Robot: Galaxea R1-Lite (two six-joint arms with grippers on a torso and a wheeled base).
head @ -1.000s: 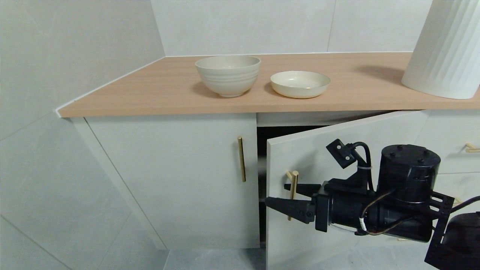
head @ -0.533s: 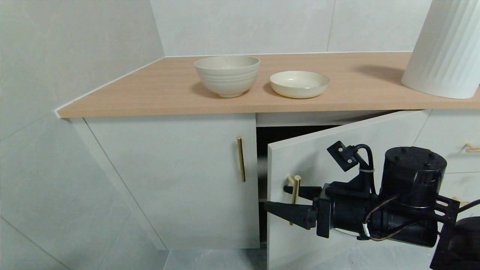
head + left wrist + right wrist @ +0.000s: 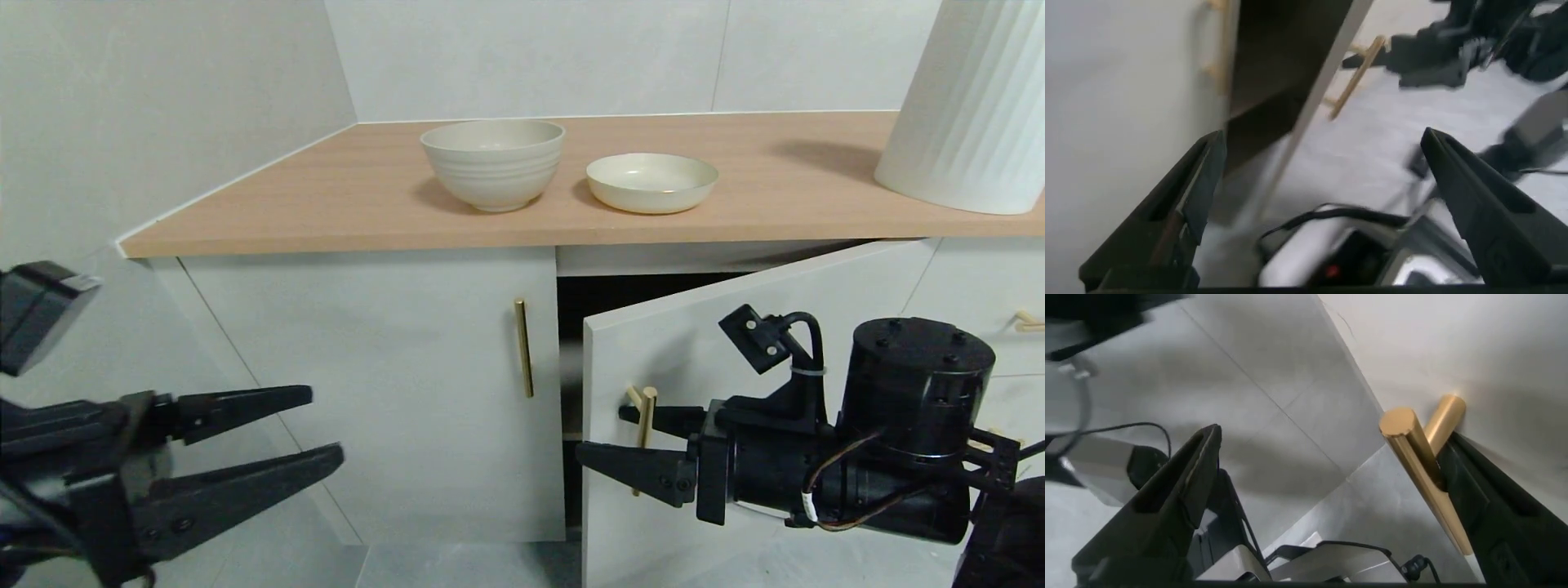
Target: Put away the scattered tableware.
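Note:
A deep cream bowl (image 3: 492, 163) and a shallow cream dish (image 3: 651, 181) stand side by side on the wooden counter (image 3: 326, 204). Below them the right cabinet door (image 3: 735, 327) hangs partly open, dark inside. My right gripper (image 3: 624, 441) is open at that door's gold handle (image 3: 642, 425), with one finger behind the bar and one in front. In the right wrist view the handle (image 3: 1425, 469) lies close to one finger of the gripper (image 3: 1331, 445). My left gripper (image 3: 322, 426) is open and empty, low in front of the closed left door (image 3: 367, 384).
A tall white ribbed container (image 3: 971, 106) stands on the counter at the right. The closed door has a vertical gold handle (image 3: 524, 347). Tiled walls close the corner on the left. The left wrist view looks across at the open door's handle (image 3: 1355, 73) and the other gripper (image 3: 1429, 61).
My left gripper has come into the head view at the lower left, open. The right gripper has shifted slightly right and down at the handle, and the door stands a little wider.

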